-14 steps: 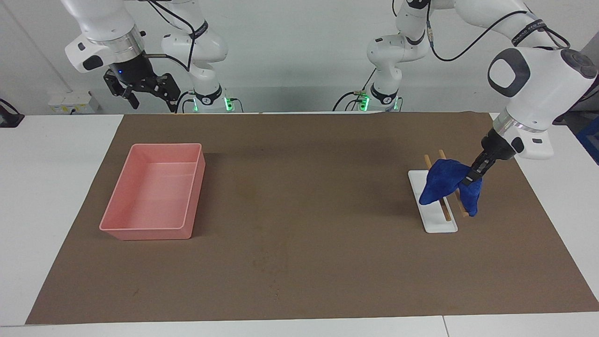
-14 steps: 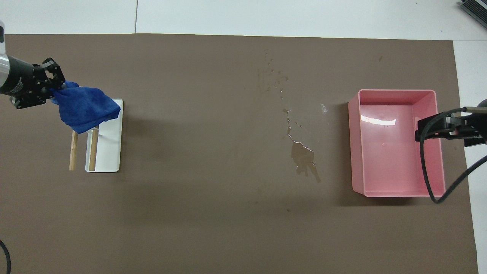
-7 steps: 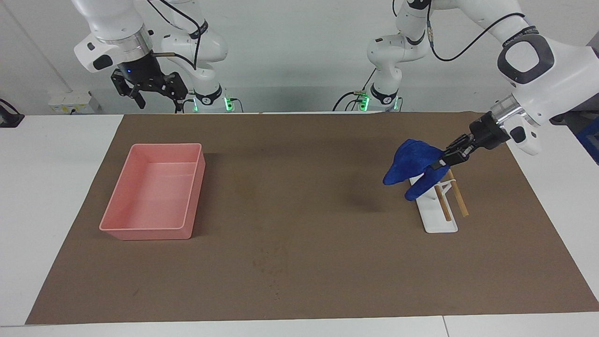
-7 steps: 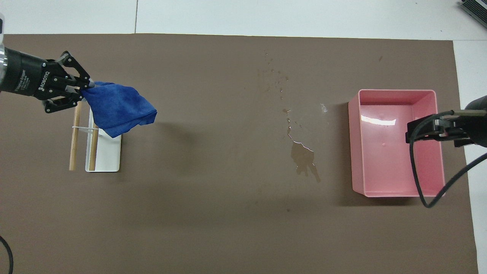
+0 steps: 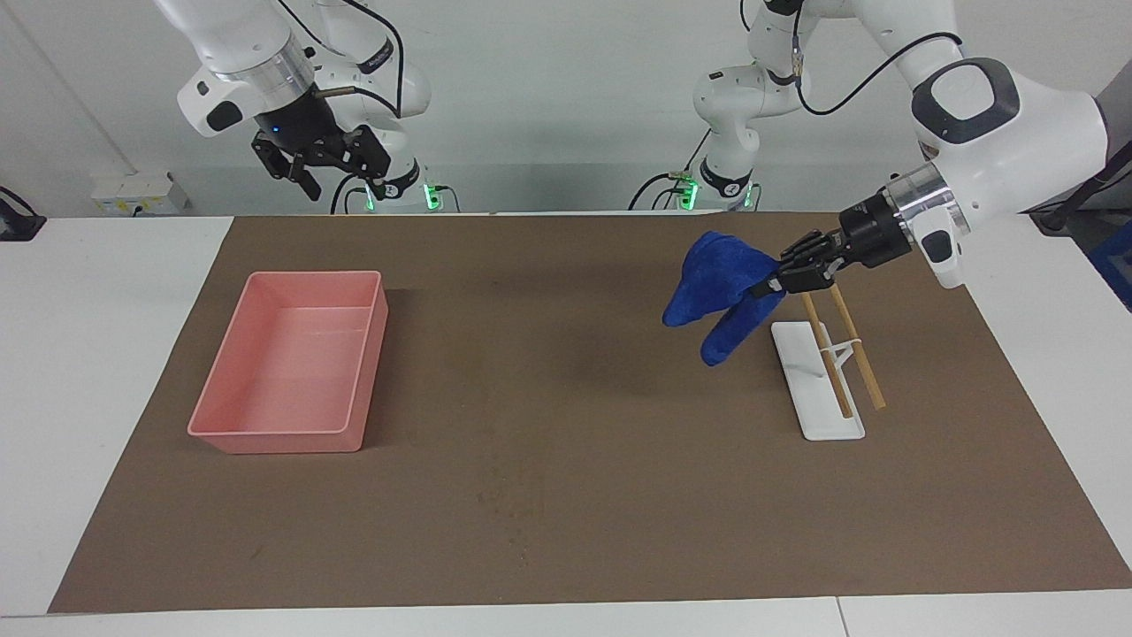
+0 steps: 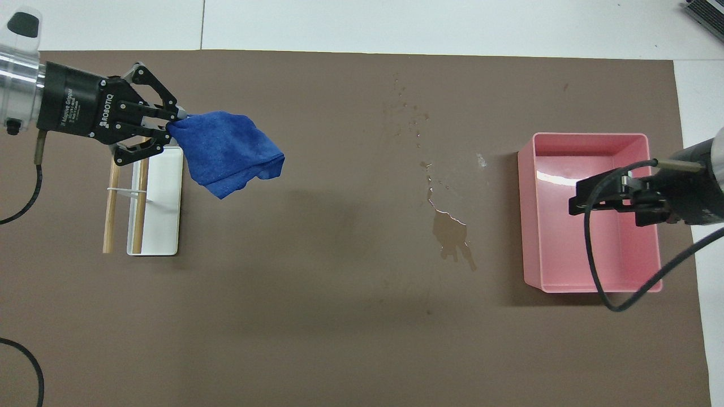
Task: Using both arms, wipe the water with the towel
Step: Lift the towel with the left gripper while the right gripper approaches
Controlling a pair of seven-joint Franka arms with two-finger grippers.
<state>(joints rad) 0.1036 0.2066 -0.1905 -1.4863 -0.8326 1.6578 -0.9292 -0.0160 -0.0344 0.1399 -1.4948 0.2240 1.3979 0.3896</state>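
So I've got the left gripper [image 5: 768, 285] pinched tight on one corner of the towel [image 5: 721, 292], and the cloth is hanging in the air, draped down in two lobes. In the overhead view the left gripper [image 6: 172, 120] sits over the rack [image 6: 161, 209], with the towel [image 6: 229, 151] spread out toward the middle of the mat [image 6: 339, 339]. It's off the rack completely, nothing touching it but the fingertips.

The rack [image 5: 818, 385] is a white base with two wooden rails, sitting near the mat edge at the left arm's end of the table. The towel's lower edge hangs above the mat just beside the rack's base.

Water [image 6: 449, 234] is a puddle in the middle of the mat, with a trail of drops [image 6: 410, 116] running away from the robots. Between the towel and the puddle the mat is wide open brown surface.

The tray [image 5: 292, 363] sits at the right arm's end, near the puddle but apart from it, well inside the mat edge. In the overhead view the tray's rim [image 6: 529, 215] faces the water.

The right gripper [image 5: 320, 164] is held high up above the tray, holding nothing, fingers spread apart. From overhead the right gripper [image 6: 608, 195] covers the tray.
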